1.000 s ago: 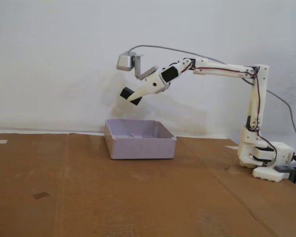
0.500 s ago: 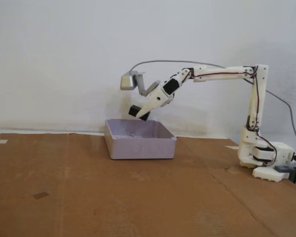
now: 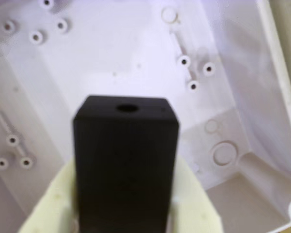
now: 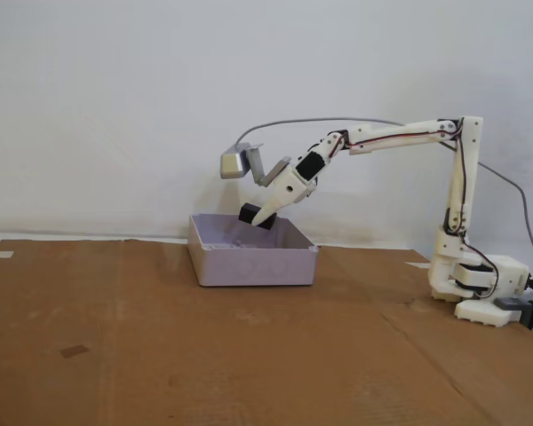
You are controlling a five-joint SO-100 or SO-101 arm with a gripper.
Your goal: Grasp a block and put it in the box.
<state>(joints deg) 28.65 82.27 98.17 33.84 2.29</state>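
A black block (image 3: 125, 160) with a round hole in its end is held between my cream fingers (image 3: 51, 204). In the fixed view the gripper (image 4: 259, 217) is shut on the block (image 4: 251, 214) and holds it just above the open top of the pale lilac box (image 4: 249, 264). In the wrist view the box floor (image 3: 111, 58) with its white screw posts lies below the block. The fingertips are mostly hidden by the block in the wrist view.
The box stands on a brown cardboard sheet (image 4: 160, 346) in front of a white wall. The arm's base (image 4: 475, 284) is at the right, with a cable behind it. A small dark patch (image 4: 74, 351) marks the cardboard at the left.
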